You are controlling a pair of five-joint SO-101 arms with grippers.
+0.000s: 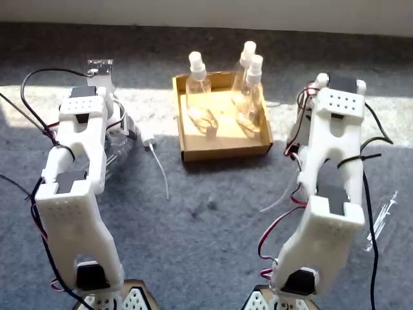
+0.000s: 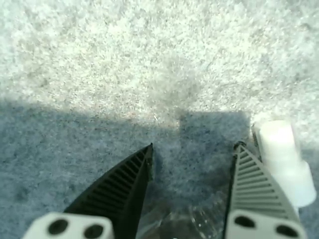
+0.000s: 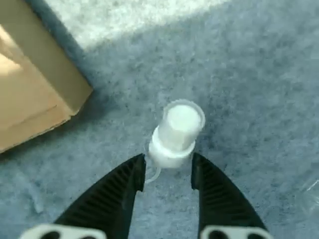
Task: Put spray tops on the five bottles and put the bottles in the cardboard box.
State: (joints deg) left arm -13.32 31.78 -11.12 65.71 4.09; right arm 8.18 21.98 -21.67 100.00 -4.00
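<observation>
From the high view, the cardboard box (image 1: 222,152) sits toward the bench's (image 1: 213,213) far edge, with open fuzzy grey cover before it. In the left wrist view, your left hand (image 2: 194,148) gapes over a clear bottle (image 2: 185,224). In the right wrist view, your right hand (image 3: 168,158) is at a white spray top (image 3: 177,127); you cannot tell its grip.

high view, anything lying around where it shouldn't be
Yes: a loose spray top lies on its side on the carpet left of the cardboard box, tube trailing, and a clear bottle lies beside it.

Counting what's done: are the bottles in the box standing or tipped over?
Standing: all three bottles are upright in the box, spray tops on.
</observation>
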